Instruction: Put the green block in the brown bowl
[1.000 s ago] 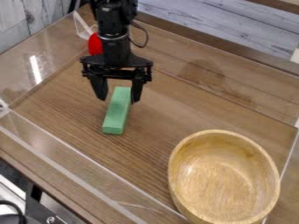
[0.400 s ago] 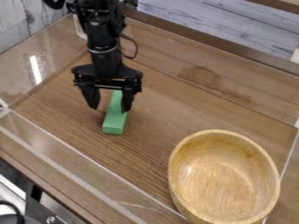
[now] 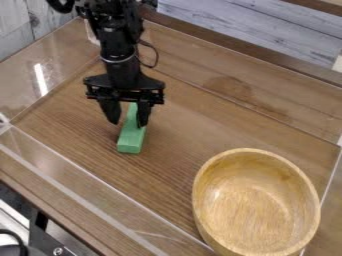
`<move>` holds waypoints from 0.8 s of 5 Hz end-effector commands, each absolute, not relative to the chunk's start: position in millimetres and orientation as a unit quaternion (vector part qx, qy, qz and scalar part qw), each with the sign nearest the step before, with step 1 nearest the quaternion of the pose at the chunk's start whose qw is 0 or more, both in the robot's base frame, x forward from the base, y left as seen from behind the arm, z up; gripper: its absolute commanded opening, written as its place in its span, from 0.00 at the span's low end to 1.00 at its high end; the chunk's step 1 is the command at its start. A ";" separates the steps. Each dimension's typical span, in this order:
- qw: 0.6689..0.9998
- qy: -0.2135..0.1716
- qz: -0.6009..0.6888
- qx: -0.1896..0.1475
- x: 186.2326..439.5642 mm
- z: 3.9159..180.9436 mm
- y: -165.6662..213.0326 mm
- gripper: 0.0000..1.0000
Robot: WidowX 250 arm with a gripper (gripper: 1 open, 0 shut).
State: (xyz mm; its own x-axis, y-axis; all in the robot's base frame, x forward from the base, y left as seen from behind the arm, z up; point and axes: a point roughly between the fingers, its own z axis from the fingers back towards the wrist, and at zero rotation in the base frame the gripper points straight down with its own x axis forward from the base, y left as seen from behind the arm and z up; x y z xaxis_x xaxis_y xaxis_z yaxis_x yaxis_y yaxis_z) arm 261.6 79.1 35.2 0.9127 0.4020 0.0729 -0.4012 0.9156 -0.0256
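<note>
Black arm (image 3: 115, 35) of stacked segments, ending in two black fingers (image 3: 108, 108).

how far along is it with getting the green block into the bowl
Early stage. Done: the hand is down over the far end of the green block, fingers either side of it. In hand: the grasp itself; the fingers are spread and I can't tell whether they grip yet, and the block lies flat on the table. Left: lift it, carry it to the brown bowl, which is empty, and release.

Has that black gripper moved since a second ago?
Yes. The gripper has come down and shifted left in the picture, farther from the brown bowl, and now straddles the green block.
</note>
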 end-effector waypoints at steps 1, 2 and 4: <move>0.983 -0.053 0.177 -0.007 271.7 45.2 82.3 0.00; 0.987 -0.054 0.148 -0.021 283.2 58.0 85.8 0.00; 0.989 -0.051 0.138 -0.025 305.5 61.4 91.7 0.00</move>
